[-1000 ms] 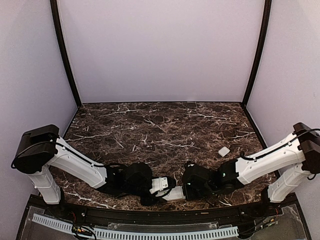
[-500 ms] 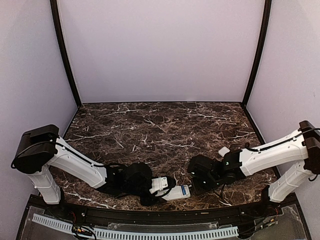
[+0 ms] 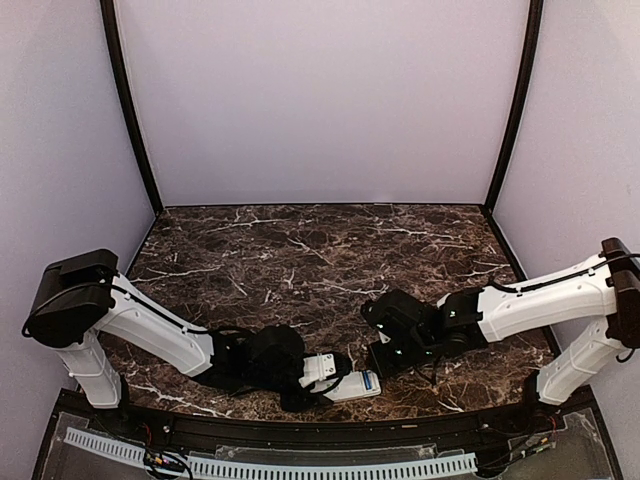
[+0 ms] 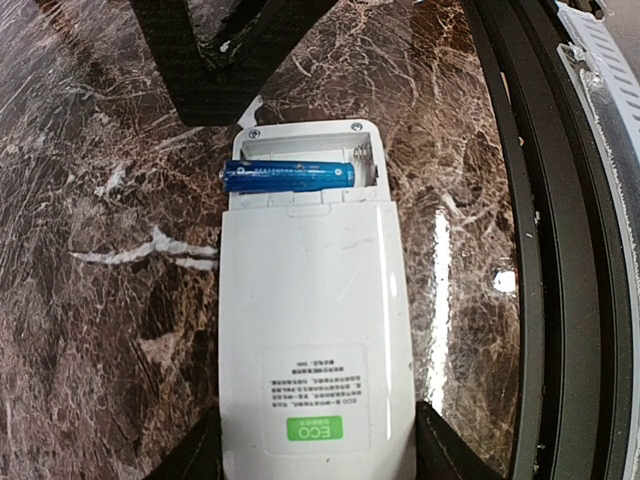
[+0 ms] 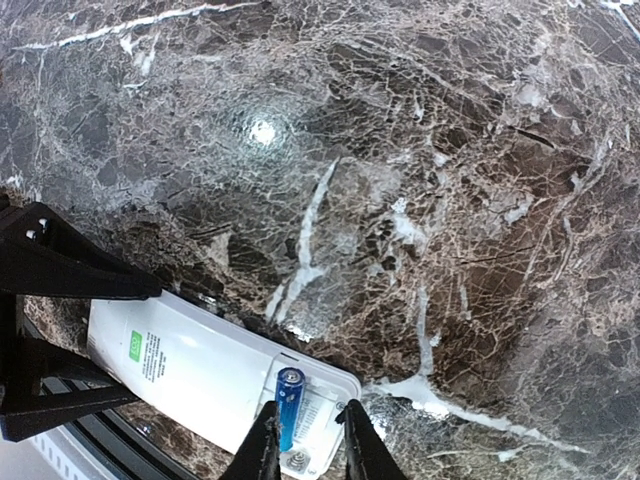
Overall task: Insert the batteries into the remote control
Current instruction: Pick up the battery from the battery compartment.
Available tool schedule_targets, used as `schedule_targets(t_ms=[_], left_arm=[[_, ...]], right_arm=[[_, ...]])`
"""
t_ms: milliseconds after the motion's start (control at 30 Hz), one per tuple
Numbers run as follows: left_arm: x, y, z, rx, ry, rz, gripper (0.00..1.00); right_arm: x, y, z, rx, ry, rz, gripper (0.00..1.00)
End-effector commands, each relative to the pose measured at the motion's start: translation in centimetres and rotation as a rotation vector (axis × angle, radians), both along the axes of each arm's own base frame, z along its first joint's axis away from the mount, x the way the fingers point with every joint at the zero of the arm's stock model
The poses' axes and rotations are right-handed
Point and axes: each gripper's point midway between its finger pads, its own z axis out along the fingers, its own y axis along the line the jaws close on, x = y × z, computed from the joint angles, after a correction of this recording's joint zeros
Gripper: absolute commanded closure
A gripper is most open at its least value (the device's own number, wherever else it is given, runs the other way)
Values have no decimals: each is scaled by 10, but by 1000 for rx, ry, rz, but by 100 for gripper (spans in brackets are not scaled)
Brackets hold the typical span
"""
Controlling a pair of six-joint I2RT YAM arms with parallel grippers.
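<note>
- We are seeing the left gripper [image 4: 315, 458] clamping the remote control [image 4: 315, 290] at its label end.
- The right gripper [image 5: 308, 445] is hovering narrowly parted and empty, just above the not yet seated battery [image 5: 290, 392].

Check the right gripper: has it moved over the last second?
Yes. The right gripper has drawn back from the remote control toward the table's far side. The remote control has not shifted, and its battery now shows.

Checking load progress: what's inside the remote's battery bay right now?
One blue battery lies across the open bay of the remote control, which is back up. The space beside it looks empty. Contacts under the battery are covered.
</note>
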Motion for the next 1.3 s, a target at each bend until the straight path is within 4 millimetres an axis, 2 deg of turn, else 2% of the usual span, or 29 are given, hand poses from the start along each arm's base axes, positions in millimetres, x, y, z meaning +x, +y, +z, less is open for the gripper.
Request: schedule_targets(t_ms=[0,100,233,500,633,867,1067,1267], left_arm=[[-15,58,-52,254,57,6,48],[-14,58,-52,253,61,16,37],[-13,62,-52,252,68,54,29],[-11,66,-51,255,18,107,27],[-10,65,-51,252,21,119,30],[-10,66,-51,255,34,136,46],[-12,65,-51,254,29,111,56],[-13,63,-50,255,23,91,63]], right_arm=[[2,4,3,20,6,3,79],[2,1,5,22,6,-4,79],[2,-3,4,5,12,-9,77],[0,-7,-1,-22,29,-12,77],[1,-4,1,-24,23,-6,77],[-1,8,-1,-8,65,-11,77],[-1,6,-10,-30,89,-51,78],[6,13,-10,-38,64,-43,82]])
